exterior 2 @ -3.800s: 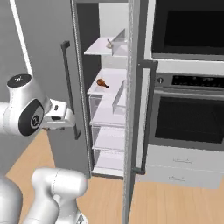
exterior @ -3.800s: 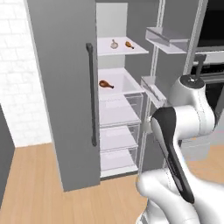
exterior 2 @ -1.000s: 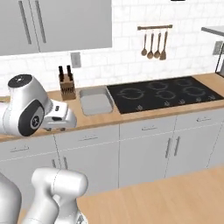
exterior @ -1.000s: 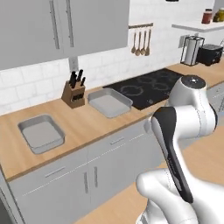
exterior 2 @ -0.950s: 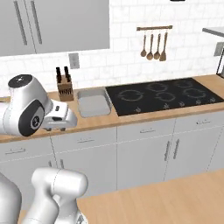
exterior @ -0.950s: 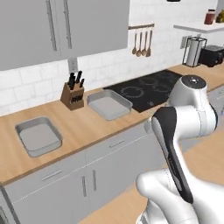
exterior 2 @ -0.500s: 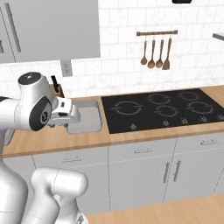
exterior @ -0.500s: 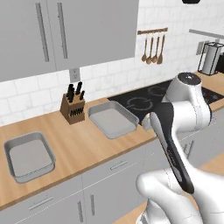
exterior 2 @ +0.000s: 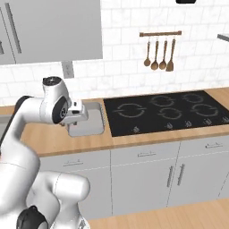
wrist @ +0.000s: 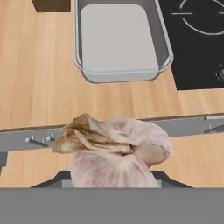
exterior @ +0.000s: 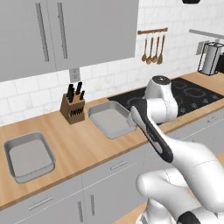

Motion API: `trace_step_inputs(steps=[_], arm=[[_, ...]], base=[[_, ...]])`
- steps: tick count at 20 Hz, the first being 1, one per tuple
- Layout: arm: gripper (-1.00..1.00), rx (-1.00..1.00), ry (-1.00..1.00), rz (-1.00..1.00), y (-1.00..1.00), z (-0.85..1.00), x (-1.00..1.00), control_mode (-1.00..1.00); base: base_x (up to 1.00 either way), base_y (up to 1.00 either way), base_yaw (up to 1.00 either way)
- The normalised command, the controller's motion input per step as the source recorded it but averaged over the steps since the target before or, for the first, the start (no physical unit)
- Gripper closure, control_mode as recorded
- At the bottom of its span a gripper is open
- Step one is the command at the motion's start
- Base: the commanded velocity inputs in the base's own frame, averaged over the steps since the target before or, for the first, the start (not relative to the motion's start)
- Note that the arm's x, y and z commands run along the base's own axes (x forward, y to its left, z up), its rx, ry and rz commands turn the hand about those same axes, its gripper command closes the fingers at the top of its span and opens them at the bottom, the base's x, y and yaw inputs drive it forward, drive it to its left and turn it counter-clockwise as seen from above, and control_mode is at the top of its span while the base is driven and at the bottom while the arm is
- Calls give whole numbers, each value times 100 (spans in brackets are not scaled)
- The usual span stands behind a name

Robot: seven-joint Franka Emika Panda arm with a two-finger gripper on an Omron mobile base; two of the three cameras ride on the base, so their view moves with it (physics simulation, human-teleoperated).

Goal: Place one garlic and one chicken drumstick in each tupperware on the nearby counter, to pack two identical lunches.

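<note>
i've driven away from the open fridge and along to the counter [exterior: 83, 146], and over the last second the base has stood still, so the whole scene has kept its place and size in both base views; only my arm has moved, not the trays. my gripper [wrist: 111, 177] is clamped on a garlic [wrist: 116, 151], whose papery pointed top fills the lower middle of the hand view; the finger tips themselves are hidden under the bulb, but it sits right where they close

the nearer tupperware [wrist: 120, 41] now lies just ahead of the garlic in the hand view, beside the black cooktop [exterior 2: 165, 112], and it looks bare inside. in the left base view i see that same tray [exterior: 111, 118] next to the knife block [exterior: 73, 105], and a second tupperware [exterior: 28, 155] well apart to its left, also bare as far as i can see

so i judge neither lunch has been started: this bulb is the first item. what's left for this step is to carry it forward over the counter edge and above the near tray, then lower and let go. both drumsticks and the other garlic remain to be fetched
</note>
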Motion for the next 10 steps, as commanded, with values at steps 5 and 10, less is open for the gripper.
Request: trace_step_inputs(steps=[5, 10], arm=[[100, 0, 5, 3, 15, -20, 100, -100], [100, -5, 6, 0, 32, -35, 100, -100]], base=[[0, 0, 0], [0, 0, 0]])
